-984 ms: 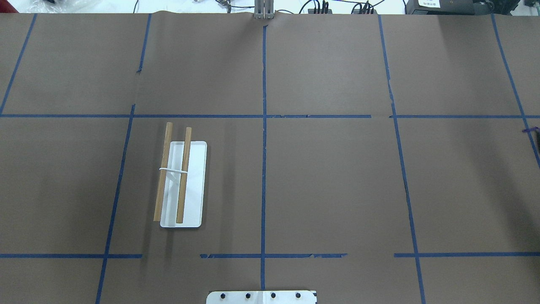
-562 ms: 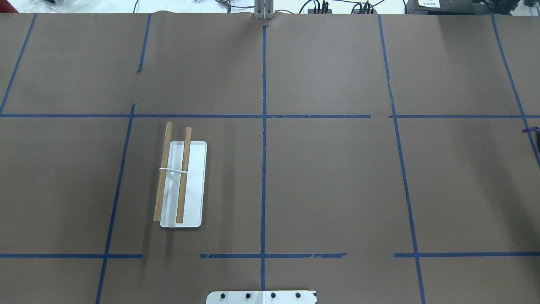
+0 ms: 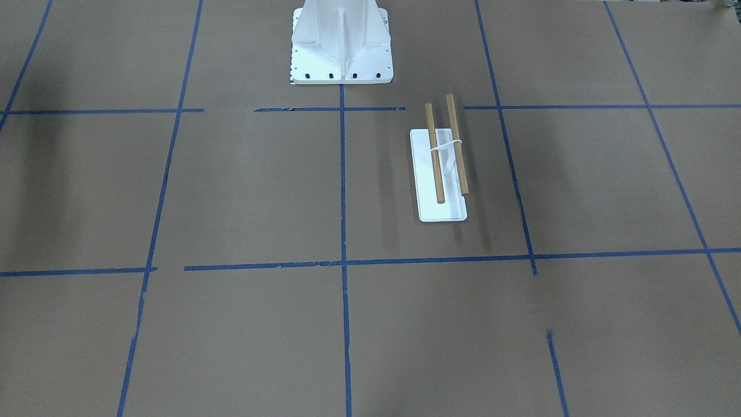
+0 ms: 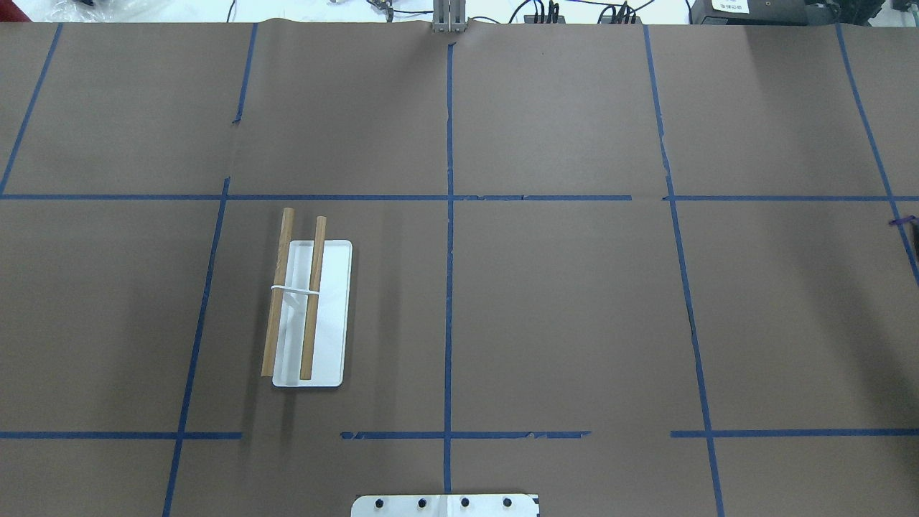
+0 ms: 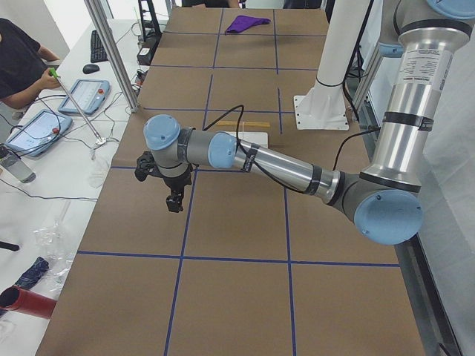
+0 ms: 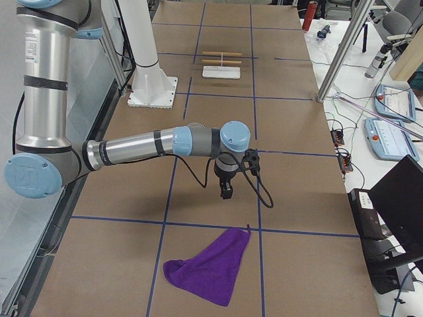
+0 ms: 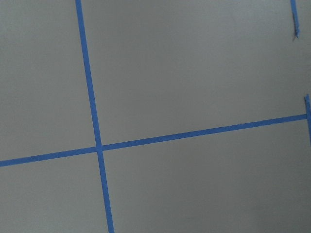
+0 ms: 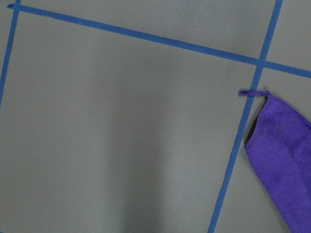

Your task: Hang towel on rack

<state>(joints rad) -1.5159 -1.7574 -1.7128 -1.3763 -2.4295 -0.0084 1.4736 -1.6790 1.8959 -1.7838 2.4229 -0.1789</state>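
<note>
The rack [image 4: 330, 316] stands left of the table's middle: a flat white base with two parallel light-brown dowels; it also shows in the front-facing view [image 3: 443, 211]. The purple towel [image 6: 208, 271] lies crumpled flat at the table's right end, its loop corner in the right wrist view [image 8: 286, 160]. My right gripper [image 6: 226, 193] hangs over the paper a short way from the towel's loop corner. My left gripper [image 5: 174, 204] hangs over the table's left end, away from the rack. I cannot tell whether either is open or shut. Neither wrist view shows fingers.
The white bolted pedestal [image 3: 341, 46] stands at the robot's edge. Brown paper with blue tape lines [image 4: 449, 287] covers the table. A metal post [image 6: 344, 53] and side tables with tablets and cables flank the far edge. A seated person [image 5: 18, 59] is beyond the far edge, toward the right end.
</note>
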